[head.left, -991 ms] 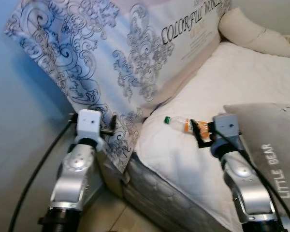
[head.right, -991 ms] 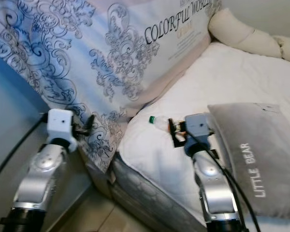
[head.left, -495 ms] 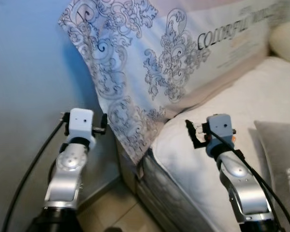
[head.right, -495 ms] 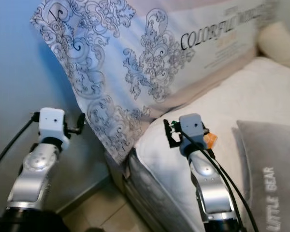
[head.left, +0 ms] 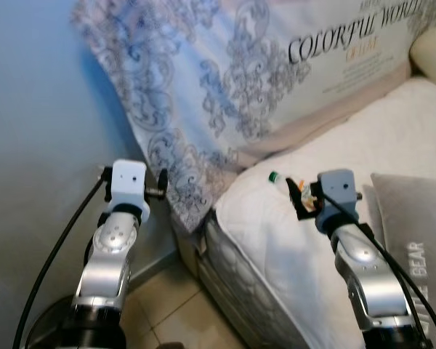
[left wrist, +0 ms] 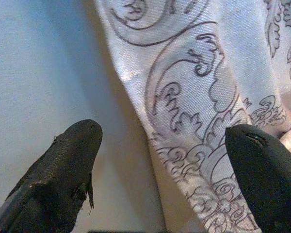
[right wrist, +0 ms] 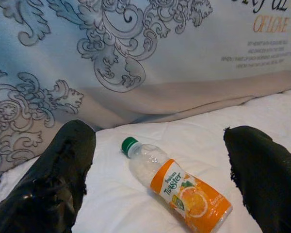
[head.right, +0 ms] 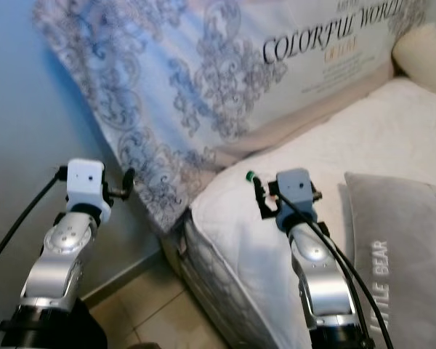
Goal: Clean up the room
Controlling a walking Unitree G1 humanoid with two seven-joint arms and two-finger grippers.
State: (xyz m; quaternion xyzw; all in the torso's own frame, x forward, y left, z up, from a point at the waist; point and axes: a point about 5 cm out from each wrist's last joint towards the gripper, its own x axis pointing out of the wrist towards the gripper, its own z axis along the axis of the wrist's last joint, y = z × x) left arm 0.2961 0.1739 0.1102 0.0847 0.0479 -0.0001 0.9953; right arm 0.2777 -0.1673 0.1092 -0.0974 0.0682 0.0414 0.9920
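A clear plastic bottle (right wrist: 174, 182) with a green cap and an orange juice label lies on its side on the white mattress (head.left: 276, 240). In the left eye view its green cap (head.left: 273, 176) peeks out beside my right gripper (head.left: 298, 198). That gripper (right wrist: 160, 138) is open, held just short of the bottle, with the bottle lying between the lines of its two fingers. My left gripper (head.left: 158, 189) is open too, held off the bed's corner, facing the hanging edge of a large patterned pillow (left wrist: 203, 107).
The big scroll-patterned pillow (head.left: 276, 73) leans against the blue wall (head.left: 36, 145) at the head of the bed. A grey "LITTLE BEAR" pillow (head.left: 414, 233) lies to the right. A cream cushion (head.left: 432, 47) sits far right. Tiled floor (head.left: 167, 305) runs below the bed.
The whole picture has swung right and then partly back, so the camera moved. The bottle's cap now shows beside the right gripper. Both arms keep much the same pose.
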